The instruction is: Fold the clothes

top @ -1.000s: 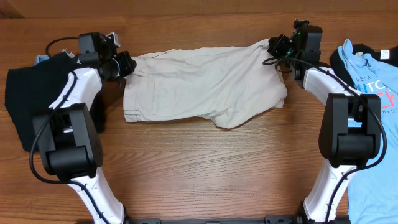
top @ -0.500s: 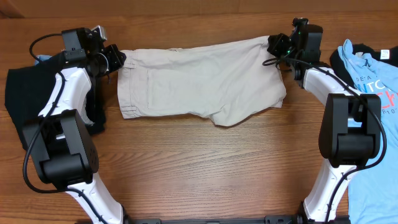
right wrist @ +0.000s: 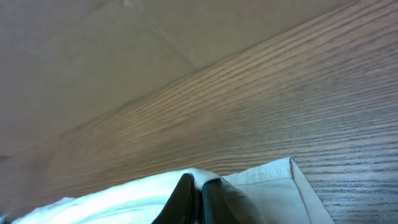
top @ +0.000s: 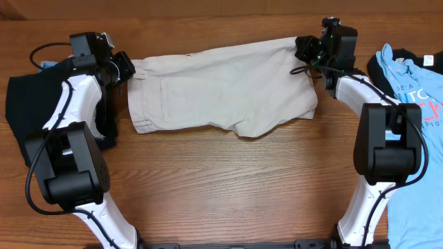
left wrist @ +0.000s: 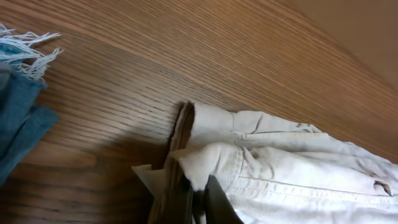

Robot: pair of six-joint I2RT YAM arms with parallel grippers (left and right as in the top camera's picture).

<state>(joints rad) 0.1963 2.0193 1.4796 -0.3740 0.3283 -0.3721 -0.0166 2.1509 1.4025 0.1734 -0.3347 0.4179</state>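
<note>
My left gripper (top: 127,67) is clenched on the far left corner of the khaki shorts (top: 221,86). In the left wrist view its fingers (left wrist: 186,196) are pressed together with a bunched fold of the stitched waistband edge between them. My right gripper (top: 302,47) is likewise clamped on the shorts, at the far right corner. In the right wrist view the two dark fingertips (right wrist: 184,190) sit tight against each other, with pale cloth (right wrist: 267,183) spreading out from them. The shorts lie on the wooden table (top: 228,180) between my two arms, spread lengthwise, with the waistband end toward the left arm and the leg end toward the right. The far edge is drawn fairly straight between the two grips. The near edge is uneven, and one rounded lobe of cloth sags toward me right of centre. A pocket seam shows on the left half. A black garment (top: 24,111) lies at the left edge of the table, partly under my left arm. Just beside the shorts' held corner, the left wrist view shows a denim piece (left wrist: 15,118) with a frayed white fringe, apart from the shorts. At the right edge a light blue T-shirt (top: 412,86) with printed lettering lies over a dark garment (top: 377,66), well apart from the shorts.
</note>
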